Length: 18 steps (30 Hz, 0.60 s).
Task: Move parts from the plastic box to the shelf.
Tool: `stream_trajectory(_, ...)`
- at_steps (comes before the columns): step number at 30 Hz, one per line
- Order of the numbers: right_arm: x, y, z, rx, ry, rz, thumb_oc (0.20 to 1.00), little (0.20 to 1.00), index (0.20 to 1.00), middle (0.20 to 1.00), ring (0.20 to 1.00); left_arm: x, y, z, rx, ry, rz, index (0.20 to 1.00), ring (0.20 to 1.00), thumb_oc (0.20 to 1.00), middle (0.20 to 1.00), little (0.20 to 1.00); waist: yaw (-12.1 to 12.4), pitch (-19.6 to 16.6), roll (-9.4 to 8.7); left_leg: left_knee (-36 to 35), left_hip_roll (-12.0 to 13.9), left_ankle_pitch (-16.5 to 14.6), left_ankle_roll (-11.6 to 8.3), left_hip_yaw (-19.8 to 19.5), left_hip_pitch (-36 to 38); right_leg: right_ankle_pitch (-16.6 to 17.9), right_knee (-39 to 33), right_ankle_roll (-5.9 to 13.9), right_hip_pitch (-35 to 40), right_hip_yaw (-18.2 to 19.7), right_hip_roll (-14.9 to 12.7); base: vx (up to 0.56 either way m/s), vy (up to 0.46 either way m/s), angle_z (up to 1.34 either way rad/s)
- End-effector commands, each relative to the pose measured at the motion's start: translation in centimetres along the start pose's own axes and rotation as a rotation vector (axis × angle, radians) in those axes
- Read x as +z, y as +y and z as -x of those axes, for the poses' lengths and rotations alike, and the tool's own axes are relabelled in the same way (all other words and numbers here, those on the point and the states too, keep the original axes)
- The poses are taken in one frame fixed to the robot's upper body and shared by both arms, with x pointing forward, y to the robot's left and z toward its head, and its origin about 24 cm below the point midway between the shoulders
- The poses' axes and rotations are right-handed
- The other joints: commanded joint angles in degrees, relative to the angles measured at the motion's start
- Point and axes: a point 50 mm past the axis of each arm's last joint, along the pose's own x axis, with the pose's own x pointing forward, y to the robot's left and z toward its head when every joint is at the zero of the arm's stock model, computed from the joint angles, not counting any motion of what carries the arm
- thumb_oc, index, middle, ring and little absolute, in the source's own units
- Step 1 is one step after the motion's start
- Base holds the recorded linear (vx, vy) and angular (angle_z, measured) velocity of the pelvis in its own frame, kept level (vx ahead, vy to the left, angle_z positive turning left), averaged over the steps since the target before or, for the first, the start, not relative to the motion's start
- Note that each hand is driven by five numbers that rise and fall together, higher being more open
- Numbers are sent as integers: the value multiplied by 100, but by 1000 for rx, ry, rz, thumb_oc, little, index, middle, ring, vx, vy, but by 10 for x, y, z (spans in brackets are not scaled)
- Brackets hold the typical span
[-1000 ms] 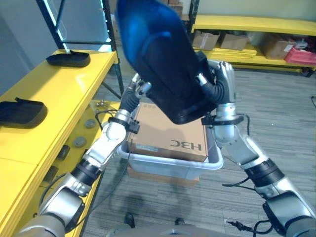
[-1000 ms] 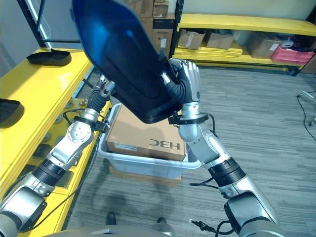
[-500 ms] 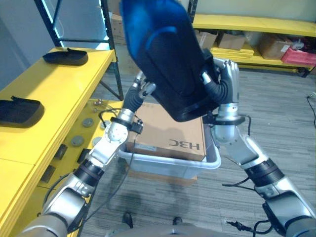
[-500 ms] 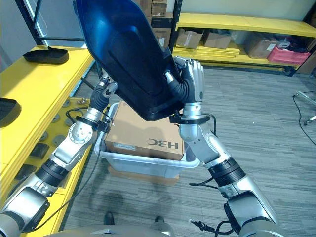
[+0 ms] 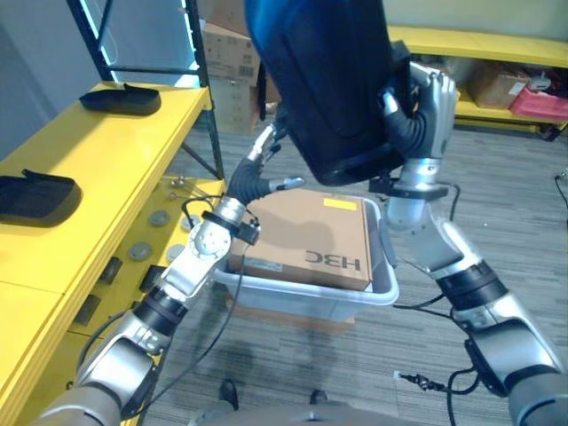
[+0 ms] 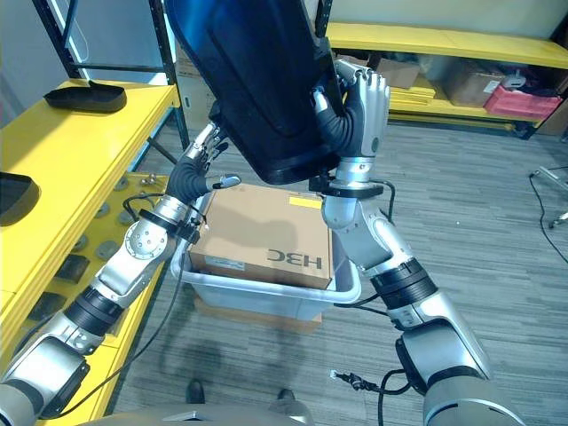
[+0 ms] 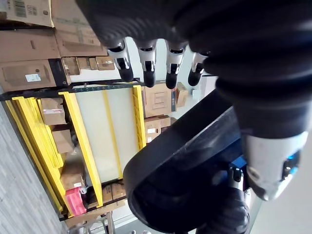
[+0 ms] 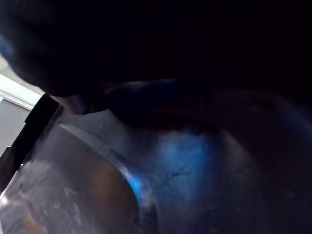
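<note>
The right hand point(image 6: 359, 111) is gripping a large dark moulded plastic part with a blue sheen point(image 6: 257, 80), its fingers curling round the part's right edge and holding it high above the translucent plastic box point(image 6: 266, 297). The part is tilting, its lower rounded end hanging over the box and its upper end running out past the top of the head views. In the right wrist view, the part's glossy dark surface point(image 8: 185, 161) is lying very close to the camera.

The left hand point(image 6: 206, 164) is hovering just beside the part's lower left edge, above the far left corner of the box, with fingers point(image 7: 146, 63) straight and spread, holding nothing. Whether the fingertips are touching the part is not clear. In the left wrist view, the curved dark rim of the part point(image 7: 180, 165) is sitting past the outstretched fingers.

A brown cardboard carton point(image 6: 266, 231) is lying flat inside the plastic box, which is resting on another carton on the grey floor point(image 6: 479, 222).

On the robot's left, the yellow shelf point(image 5: 98, 169) is carrying two smaller black moulded parts: one at its far end point(image 5: 120, 99) and one nearer point(image 5: 34, 193), well apart from each other. More yellow shelving with cartons point(image 5: 479, 53) is standing along the far wall.
</note>
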Motion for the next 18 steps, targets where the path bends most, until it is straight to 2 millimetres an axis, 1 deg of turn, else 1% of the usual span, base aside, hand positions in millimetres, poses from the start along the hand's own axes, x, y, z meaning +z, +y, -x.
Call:
stream_trajectory(1, 24, -7, -36, -97, -103, -127, 200, 200, 200, 200, 200, 29, -16, -29, -92, -144, 40, 1000, 1000, 1000, 1000, 1000, 197, -172, -71, 2, 69, -1085, -43, -89, 408, -570, 31, 3, 75, -45, 40, 0, 0, 0)
stream_trajectory(6, 31, 4, -30, -61, -93, -206, 200, 200, 200, 200, 200, 27, -19, -31, -78, -127, 52, 1000, 1000, 1000, 1000, 1000, 196, -163, -61, 2, 74, -1076, -50, -74, 410, -571, 31, 1, 71, -42, 40, -6, 3, 0)
stream_trajectory(7, 37, 11, -27, -32, -89, -265, 200, 200, 200, 200, 200, 27, -20, -34, -68, -120, 83, 1000, 1000, 1000, 1000, 1000, 189, -153, -55, 2, 74, -1068, -51, -68, 409, -572, 31, -5, 66, -45, 41, 0, 0, 0)
stream_trajectory(9, 46, 22, -19, 15, -83, -321, 200, 200, 200, 200, 200, 28, -21, -38, -42, -120, 154, 1000, 1000, 1000, 1000, 1000, 186, -144, -53, 2, 65, -1068, -49, -71, 413, -573, 31, -12, 67, -44, 41, -16, 5, 0)
stream_trajectory(12, 49, 28, -13, 44, -49, -394, 200, 200, 200, 200, 200, 28, -21, -39, -22, -111, 209, 1000, 1000, 1000, 1000, 1000, 179, -145, -51, 2, 68, -1064, -47, -59, 419, -573, 31, -17, 68, -39, 39, 0, 0, 0)
stream_trajectory(13, 53, 32, -7, 63, -39, -429, 200, 200, 200, 200, 200, 30, -22, -41, -18, -113, 237, 1000, 1000, 1000, 1000, 1000, 165, -139, -47, 2, 72, -1059, -45, -55, 424, -571, 31, -18, 65, -35, 37, 0, 0, 0)
stream_trajectory(14, 56, 35, -4, 79, -34, -456, 200, 200, 200, 200, 200, 30, -23, -42, -16, -109, 271, 570, 570, 570, 570, 570, 160, -131, -43, 2, 73, -1057, -45, -49, 425, -568, 31, -21, 62, -35, 36, 0, 0, 0)
stream_trajectory(15, 60, 38, -1, 92, -30, -481, 200, 200, 200, 200, 200, 31, -24, -43, -7, -101, 294, 256, 256, 256, 256, 256, 159, -124, -40, 2, 71, -1056, -45, -48, 423, -570, 31, -22, 59, -32, 34, 0, 0, 0)
stream_trajectory(16, 63, 40, 3, 108, -23, -505, 200, 200, 200, 200, 200, 32, -25, -43, 1, -108, 311, 200, 200, 200, 200, 200, 155, -118, -39, 2, 69, -1059, -41, -48, 428, -572, 31, -23, 61, -34, 31, 0, 0, 0)
stream_trajectory(18, 68, 44, 6, 123, -11, -535, 200, 200, 200, 200, 200, 34, -26, -44, -8, -122, 333, 200, 200, 200, 200, 200, 153, -110, -39, 2, 65, -1061, -36, -46, 431, -571, 31, -27, 60, -31, 30, 0, 0, 0)
